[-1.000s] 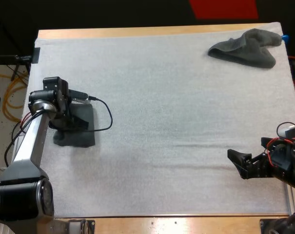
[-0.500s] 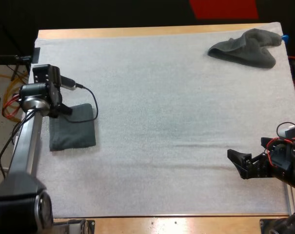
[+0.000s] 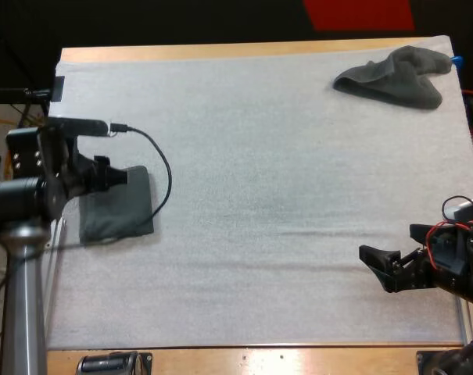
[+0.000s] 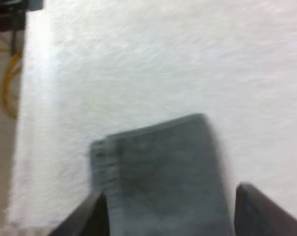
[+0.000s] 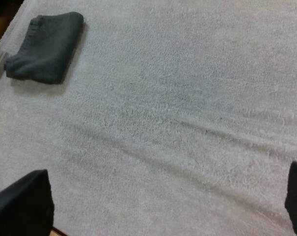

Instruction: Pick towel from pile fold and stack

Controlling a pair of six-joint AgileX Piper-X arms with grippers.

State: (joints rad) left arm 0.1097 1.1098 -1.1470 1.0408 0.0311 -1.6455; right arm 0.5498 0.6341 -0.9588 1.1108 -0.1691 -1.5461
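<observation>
Leftmost in the high view, the left gripper [image 3: 115,176] hangs over the mat's [image 3: 259,180] left edge, pointing toward the middle of the table [image 3: 220,51]. Its tip sits above the far edge of the folded towel [image 3: 117,209]. In the left wrist view its two fingers [image 4: 96,216] stand wide apart, so the left gripper [image 4: 170,216] is open and holds nothing. The folded towel [image 4: 160,172] lies flat on the mat [image 4: 163,59] below the gap between them. One of its short ends, with the folded layers showing, faces the mat's near-left border.

The folded towel is a neat dark grey-green rectangle near the mat's left edge, about midway between the near and far sides. The right wrist view shows the folded towel [image 5: 45,46] far off across the wrinkled mat [image 5: 177,108].

Further right, the middle of the mat is bare, with a few shallow creases.

At the far right corner lies the crumpled towel [image 3: 392,78], a loose heap of the same dark cloth, well apart from the folded one and from both arms.

Near the right edge, toward the near side, the right gripper [image 3: 377,268] points left across the mat. Its fingers [image 5: 20,206] are spread wide with only mat between them, so the right gripper [image 5: 158,201] is open and empty.
</observation>
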